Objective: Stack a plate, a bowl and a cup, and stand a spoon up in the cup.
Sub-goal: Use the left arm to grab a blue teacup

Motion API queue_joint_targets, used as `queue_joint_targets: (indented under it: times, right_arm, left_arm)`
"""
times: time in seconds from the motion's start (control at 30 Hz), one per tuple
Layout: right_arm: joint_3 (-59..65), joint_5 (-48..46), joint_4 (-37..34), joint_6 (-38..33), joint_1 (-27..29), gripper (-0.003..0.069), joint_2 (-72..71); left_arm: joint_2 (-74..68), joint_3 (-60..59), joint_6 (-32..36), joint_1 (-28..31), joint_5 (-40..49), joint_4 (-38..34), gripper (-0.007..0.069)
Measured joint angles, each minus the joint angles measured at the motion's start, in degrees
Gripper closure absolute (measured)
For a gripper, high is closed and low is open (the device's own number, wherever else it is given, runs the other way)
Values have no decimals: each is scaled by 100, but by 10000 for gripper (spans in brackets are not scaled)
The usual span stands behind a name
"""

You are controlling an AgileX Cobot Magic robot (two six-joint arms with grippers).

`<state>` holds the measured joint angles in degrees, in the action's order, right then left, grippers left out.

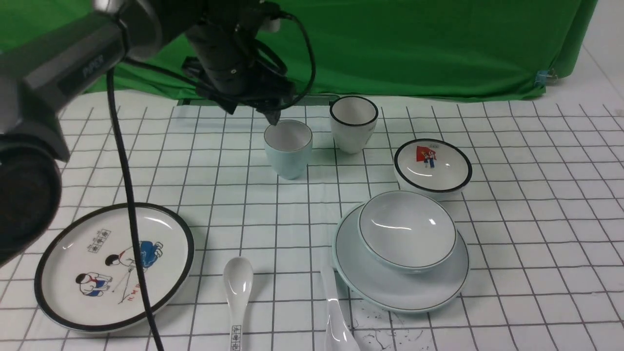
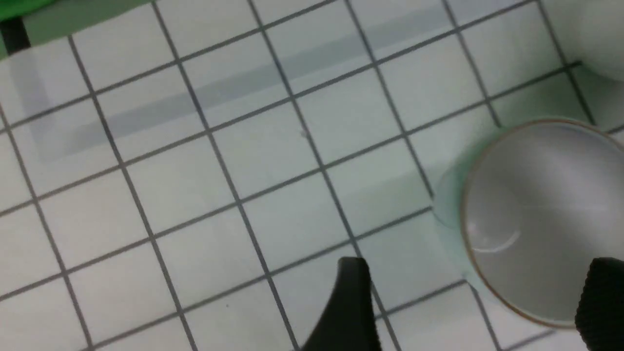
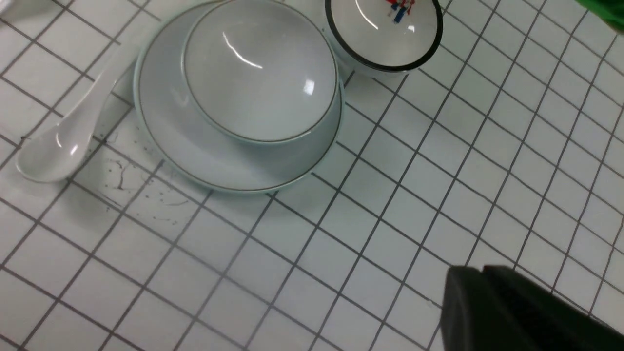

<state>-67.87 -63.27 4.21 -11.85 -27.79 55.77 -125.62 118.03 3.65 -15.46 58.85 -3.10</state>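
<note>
The pale blue-green cup (image 1: pixel 287 148) stands upright at the back middle; it also shows in the left wrist view (image 2: pixel 541 214). My left gripper (image 1: pixel 267 114) (image 2: pixel 477 278) is open just above the cup's rim. One finger (image 2: pixel 602 292) is over the cup's mouth and the other (image 2: pixel 353 287) is outside its wall. The pale bowl (image 1: pixel 407 229) (image 3: pixel 258 73) sits in the pale plate (image 1: pixel 370 282) (image 3: pixel 195 156). The plain white spoon (image 1: pixel 336 312) (image 3: pixel 63 136) lies beside the plate. My right gripper (image 3: pixel 482 270) is shut and empty above the cloth, out of the front view.
A black-rimmed white cup (image 1: pixel 353 124) stands close beside the pale cup. A black-rimmed bowl with a red picture (image 1: pixel 433 165) (image 3: pixel 385 34) sits behind the plate. A cartoon plate (image 1: pixel 161 229) and a lettered spoon (image 1: pixel 238 287) lie front left. Green cloth (image 1: pixel 414 44) hangs behind.
</note>
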Motion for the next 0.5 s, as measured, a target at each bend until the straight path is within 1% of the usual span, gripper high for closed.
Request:
queue_joint_targets:
  times: [0.17, 0.33, 0.4, 0.47, 0.5]
  right_arm:
    - [0, 78, 0, 5, 0, 588, 6]
    - [0, 261, 0, 5, 0, 587, 131]
    - [0, 316, 0, 5, 0, 587, 255]
    - [0, 322, 0, 5, 0, 587, 356]
    - [0, 322, 0, 5, 0, 587, 411]
  left_arm:
    - [-398, 0, -12, 98, -423, -128, 99]
    - [-676, 0, 51, 99, -700, -445, 108]
    - [-726, 0, 78, 86, -769, -500, 148]
    - [-745, 0, 97, 71, -779, -501, 220]
    - [-745, 0, 116, 71, -786, -510, 276]
